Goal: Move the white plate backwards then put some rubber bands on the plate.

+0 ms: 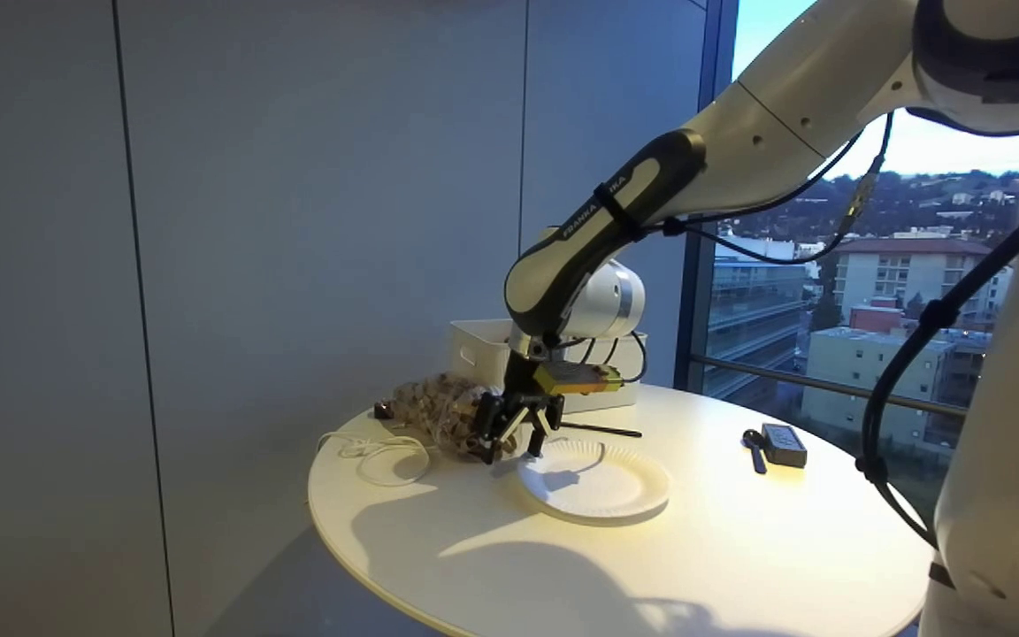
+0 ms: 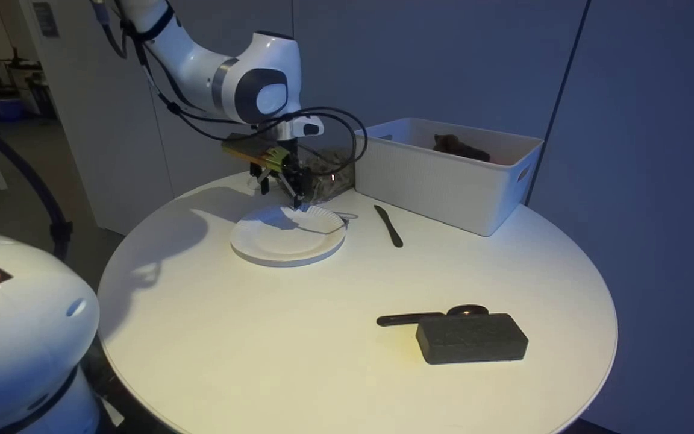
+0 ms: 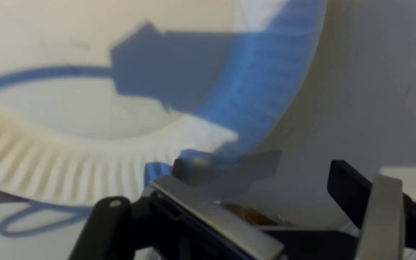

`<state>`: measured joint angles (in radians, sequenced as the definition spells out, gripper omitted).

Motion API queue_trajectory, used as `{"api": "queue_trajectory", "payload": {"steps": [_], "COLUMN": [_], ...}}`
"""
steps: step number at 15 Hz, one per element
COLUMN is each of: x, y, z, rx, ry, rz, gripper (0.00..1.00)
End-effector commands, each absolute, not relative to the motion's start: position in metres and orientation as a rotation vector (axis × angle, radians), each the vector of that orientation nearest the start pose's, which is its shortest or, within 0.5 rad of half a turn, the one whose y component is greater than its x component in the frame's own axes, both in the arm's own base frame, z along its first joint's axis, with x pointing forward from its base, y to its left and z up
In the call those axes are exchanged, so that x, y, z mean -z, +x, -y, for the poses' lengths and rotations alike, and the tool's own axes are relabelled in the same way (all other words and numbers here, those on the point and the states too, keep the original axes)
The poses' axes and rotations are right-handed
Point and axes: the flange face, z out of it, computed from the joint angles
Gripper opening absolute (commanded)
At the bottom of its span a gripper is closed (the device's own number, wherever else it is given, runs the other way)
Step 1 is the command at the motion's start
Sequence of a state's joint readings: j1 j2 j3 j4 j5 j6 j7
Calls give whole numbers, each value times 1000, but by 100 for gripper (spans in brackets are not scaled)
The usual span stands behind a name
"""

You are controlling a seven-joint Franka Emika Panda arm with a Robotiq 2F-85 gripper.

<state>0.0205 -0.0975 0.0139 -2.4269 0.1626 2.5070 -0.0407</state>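
A white plate (image 1: 611, 485) lies on a round surface (image 1: 739, 548). The robot arm (image 1: 748, 146) slopes down toward the plate, wrist bent, gripper (image 1: 510, 456) pointing downward at the plate's rim, its fingers spread apart; contact with the plate is unclear.

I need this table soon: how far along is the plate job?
Reaching the white plate looks done: the gripper stands open at its edge. The gripper holds nothing now; as for moving the plate back, I can't judge whether that's finished. Left: rubber bands; none show on the plate.
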Motion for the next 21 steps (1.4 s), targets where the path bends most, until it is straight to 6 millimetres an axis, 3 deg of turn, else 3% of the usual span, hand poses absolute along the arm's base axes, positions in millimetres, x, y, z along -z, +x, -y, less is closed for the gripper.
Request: {"api": "queue_trajectory", "payload": {"steps": [1, 4, 8, 13, 18, 21], "x": [-371, -359, -351, -355, -357, -363], "y": [482, 472, 471, 451, 431, 431], "z": [-33, -40, -37, -30, -54, -52], "rx": [498, 486, 739, 948, 976, 1085], "ry": [-3005, -2975, -2967, -2940, -2915, -2899], "rz": [-63, -96, -88, -84, 20, 78], "gripper": [100, 100, 100, 100, 100, 100]}}
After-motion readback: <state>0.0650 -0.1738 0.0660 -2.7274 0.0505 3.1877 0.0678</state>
